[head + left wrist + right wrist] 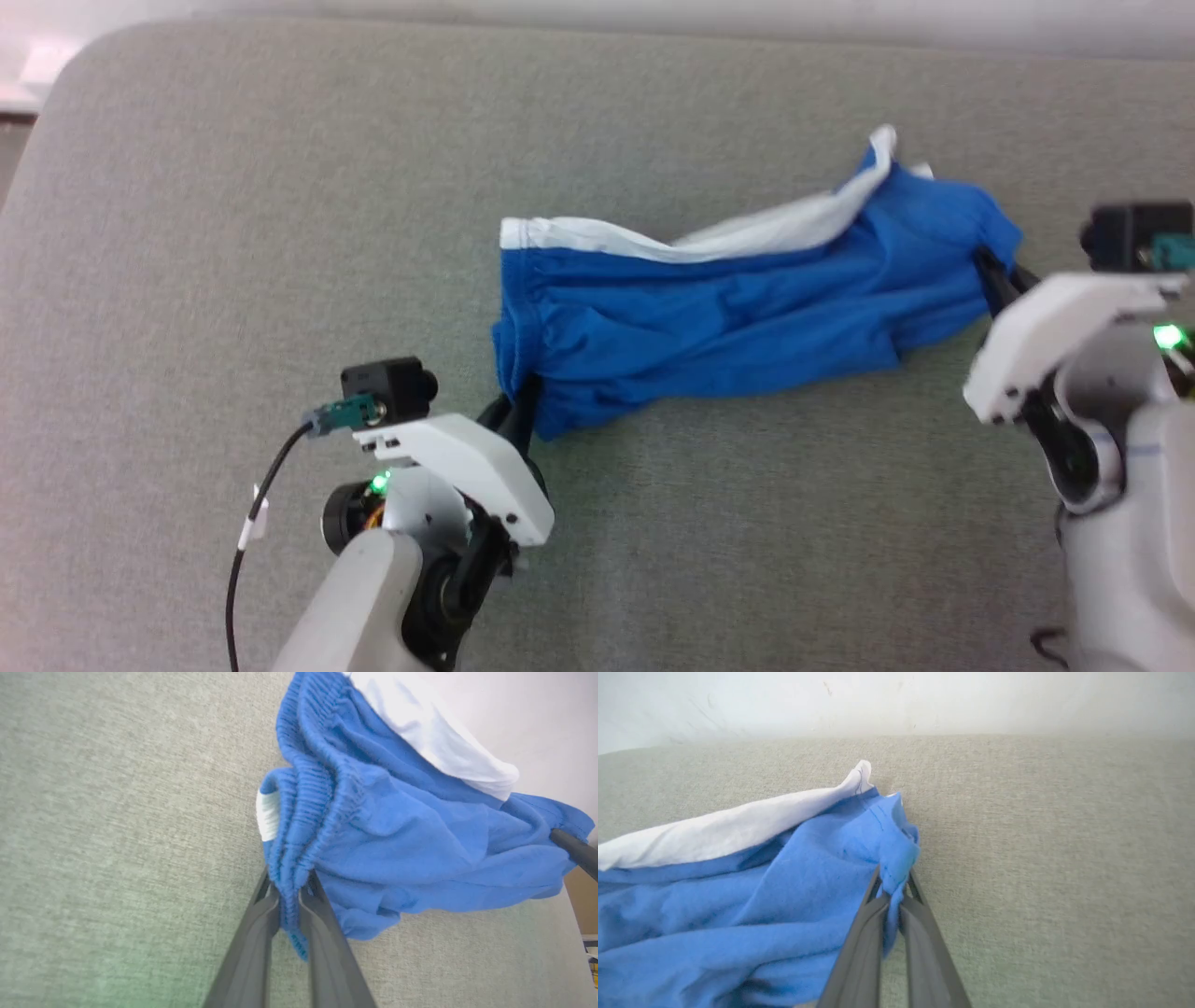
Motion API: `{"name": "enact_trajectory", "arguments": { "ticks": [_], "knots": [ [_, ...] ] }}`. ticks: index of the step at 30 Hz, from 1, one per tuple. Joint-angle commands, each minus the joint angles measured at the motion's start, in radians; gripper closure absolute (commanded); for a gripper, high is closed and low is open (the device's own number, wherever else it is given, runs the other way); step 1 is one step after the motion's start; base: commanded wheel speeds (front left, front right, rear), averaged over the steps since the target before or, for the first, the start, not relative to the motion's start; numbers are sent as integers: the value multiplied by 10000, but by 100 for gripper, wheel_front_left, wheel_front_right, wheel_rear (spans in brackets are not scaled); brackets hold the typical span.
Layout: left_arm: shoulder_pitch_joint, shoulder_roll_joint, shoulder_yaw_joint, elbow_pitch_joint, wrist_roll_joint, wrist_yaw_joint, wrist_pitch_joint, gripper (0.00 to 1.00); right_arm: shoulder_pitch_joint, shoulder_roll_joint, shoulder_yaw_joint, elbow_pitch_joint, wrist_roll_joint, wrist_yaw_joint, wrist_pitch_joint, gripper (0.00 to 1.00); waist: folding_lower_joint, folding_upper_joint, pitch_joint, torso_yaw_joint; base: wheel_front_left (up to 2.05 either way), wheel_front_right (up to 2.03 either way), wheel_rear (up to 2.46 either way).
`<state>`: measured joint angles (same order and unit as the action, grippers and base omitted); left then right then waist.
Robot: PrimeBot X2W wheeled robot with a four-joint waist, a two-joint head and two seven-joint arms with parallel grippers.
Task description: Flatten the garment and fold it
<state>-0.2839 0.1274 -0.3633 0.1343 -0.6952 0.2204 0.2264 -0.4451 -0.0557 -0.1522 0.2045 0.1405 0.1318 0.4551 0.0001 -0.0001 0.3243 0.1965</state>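
White angular wrist shells (pixel 467 462) at lower left and right edge; black cube cameras (pixel 387 387) with teal connectors (pixel 345 413); green lights (pixel 378 483); black cable (pixel 266 485), white tag (pixel 252 523); dark grey fingers (pixel 252 952).

I cannot tell the room's kind, only that it is plain and indoors: my desk (pixel 280 233) is covered in grey woven cloth, a pale wall (pixel 896 700) behind.

Grey-green fabric surface (pixel 653 560), pale wall (pixel 896 700)
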Motion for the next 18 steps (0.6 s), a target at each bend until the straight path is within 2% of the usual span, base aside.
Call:
{"name": "enact_trajectory", "arguments": {
  "ticks": [1, 9, 18],
  "knots": [
    [265, 67, 46, -175, -116, -8, 97, 100, 479, -8, -192, -348, 202, -11, -143, 100, -1, 1, -514, -426, 0, 0, 0],
    [1561, 370, -107, -1112, -568, 49, 796, 100, 3254, 48, -679, -2210, 1456, -11, -305, 100, -1, 1, -1182, -1169, 0, 0, 0],
    [3393, 725, 23, -2007, -989, 300, 949, 100, 6099, 53, -427, -2940, 3184, -11, -1116, 100, -1, 1, -1737, -1949, 0, 0, 0]
  ]
}}
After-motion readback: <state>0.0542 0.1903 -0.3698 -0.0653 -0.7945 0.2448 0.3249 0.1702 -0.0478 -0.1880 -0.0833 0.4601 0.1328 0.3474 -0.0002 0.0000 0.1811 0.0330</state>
